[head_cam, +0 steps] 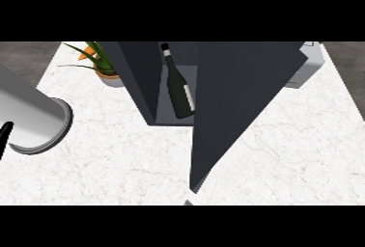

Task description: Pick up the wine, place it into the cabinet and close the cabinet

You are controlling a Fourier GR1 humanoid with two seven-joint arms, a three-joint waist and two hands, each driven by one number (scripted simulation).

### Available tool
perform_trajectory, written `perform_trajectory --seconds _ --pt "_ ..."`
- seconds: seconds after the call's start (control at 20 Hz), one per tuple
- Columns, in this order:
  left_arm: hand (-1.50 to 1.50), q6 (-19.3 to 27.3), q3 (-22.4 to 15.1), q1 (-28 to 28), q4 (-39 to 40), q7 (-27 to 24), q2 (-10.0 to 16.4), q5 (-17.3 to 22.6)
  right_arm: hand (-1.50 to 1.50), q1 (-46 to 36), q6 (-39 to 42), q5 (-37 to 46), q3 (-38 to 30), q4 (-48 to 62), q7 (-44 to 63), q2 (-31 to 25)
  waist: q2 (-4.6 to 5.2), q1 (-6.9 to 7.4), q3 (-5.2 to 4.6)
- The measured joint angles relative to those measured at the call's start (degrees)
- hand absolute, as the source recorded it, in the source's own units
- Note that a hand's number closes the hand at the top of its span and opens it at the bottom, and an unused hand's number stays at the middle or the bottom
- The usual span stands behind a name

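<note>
Left forearm [35,120] cropped; open door [242,96] covers cabinet [143,77] beside wine [180,94].

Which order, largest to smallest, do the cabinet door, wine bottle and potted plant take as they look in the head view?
1. cabinet door, clearly the largest.
2 and 3. wine bottle and potted plant: the bottle is longer, the plant wider; too alike to rank.

We see the white marble counter [285,159] lit brightly and evenly, its pale veins plain from edge to edge. The dark cabinet [140,77] and its open door [235,106] take little of that light, and inside it is dim, so the wine bottle [180,94] shows mostly by its pale label. We find only a faint, soft shadow at the door's lower tip.
</note>
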Motion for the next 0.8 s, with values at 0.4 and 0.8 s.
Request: perform_trajectory --seconds 0.4,0.8 --pt "-1.50 0.3 0.1 -3.2 0.0 2.8 -0.6 0.9 1.50 -12.3 -5.9 -8.4 -3.1 5.2 0.8 0.3 0.39 1.23 0.02" --pt "-1.50 1.4 -0.8 -5.3 1.4 3.5 -3.1 -0.8 1.50 -34.2 -9.6 -17.0 -12.1 28.4 -3.9 9.2 0.52 1.54 0.11"
